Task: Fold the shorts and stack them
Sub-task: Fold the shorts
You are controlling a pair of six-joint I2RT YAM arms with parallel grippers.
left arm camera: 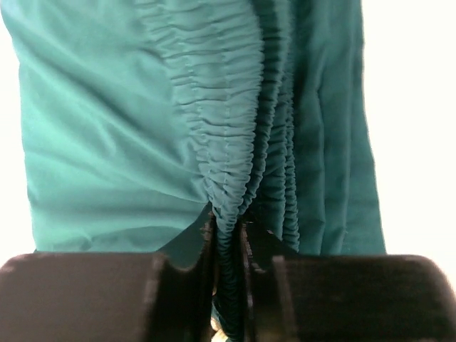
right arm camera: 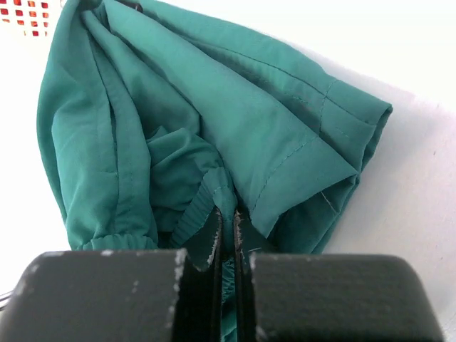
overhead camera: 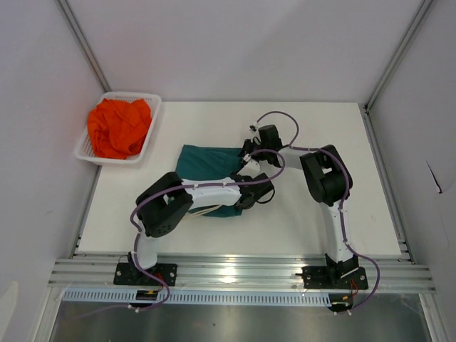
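The dark teal-green shorts (overhead camera: 206, 162) are seen lying near the middle of the white table (overhead camera: 320, 228), between the two arms. Their long axis cannot be judged from above, since the left forearm crosses their near part and both wrists cover their right edge. The visible fabric spreads leftward and toward the far side.

In the left wrist view, the gathered elastic waistband (left arm camera: 228, 142) is shown running straight away from the left gripper (left arm camera: 226, 242). The left jaws are pinched narrowly around it. In the right wrist view, the right gripper (right arm camera: 226, 235) is likewise clamped tight on a crumpled fold of the same shorts. A stitched leg hem (right arm camera: 356, 135) is turned toward the right there. The cloth appears thin, smooth and loosely folded in layers.

The bright orange shorts (overhead camera: 120, 127) are heaped in a white mesh basket (overhead camera: 153, 121) at the table's far left corner. Their shape is too bunched to make out.
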